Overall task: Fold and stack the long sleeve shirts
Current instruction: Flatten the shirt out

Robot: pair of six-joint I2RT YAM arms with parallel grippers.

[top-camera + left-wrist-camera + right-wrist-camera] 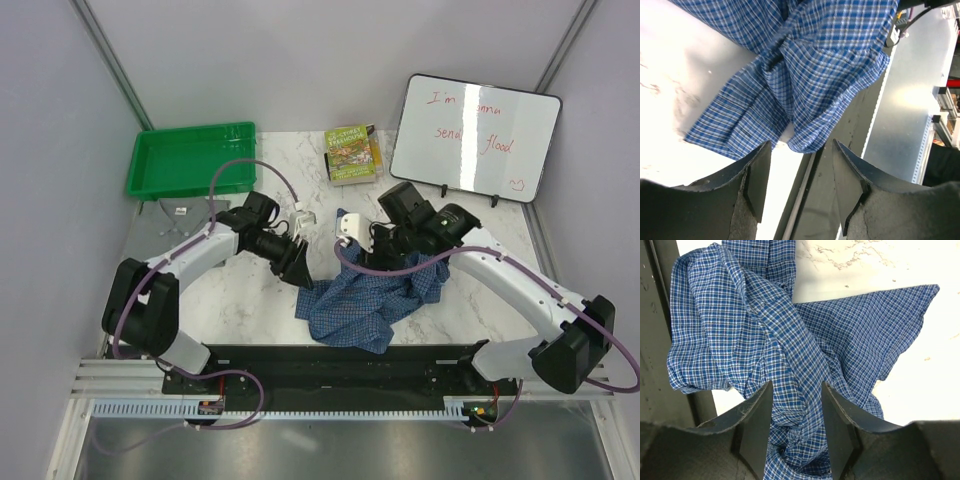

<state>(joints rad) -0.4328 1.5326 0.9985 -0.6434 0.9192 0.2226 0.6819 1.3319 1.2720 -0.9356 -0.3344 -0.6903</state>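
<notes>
One long sleeve shirt, blue with a fine check [360, 310], lies crumpled at the near edge of the marble table, partly over the black rail. In the right wrist view, my right gripper [797, 390] is part open above a bunched ridge of this shirt [740, 330], with no cloth between its fingers. My left gripper [801, 150] is open with nothing between its fingers. It hovers just short of the shirt's lower hem [810, 80]. In the top view, the left gripper [297, 272] is at the shirt's left corner and the right gripper [392, 265] at its upper right.
A green tray [140, 170] stands at the back left. A book [352, 153] lies at the back centre, with a whiteboard [475, 135] on its right. A black rail [330, 365] runs along the near table edge. Grey walls close in both sides.
</notes>
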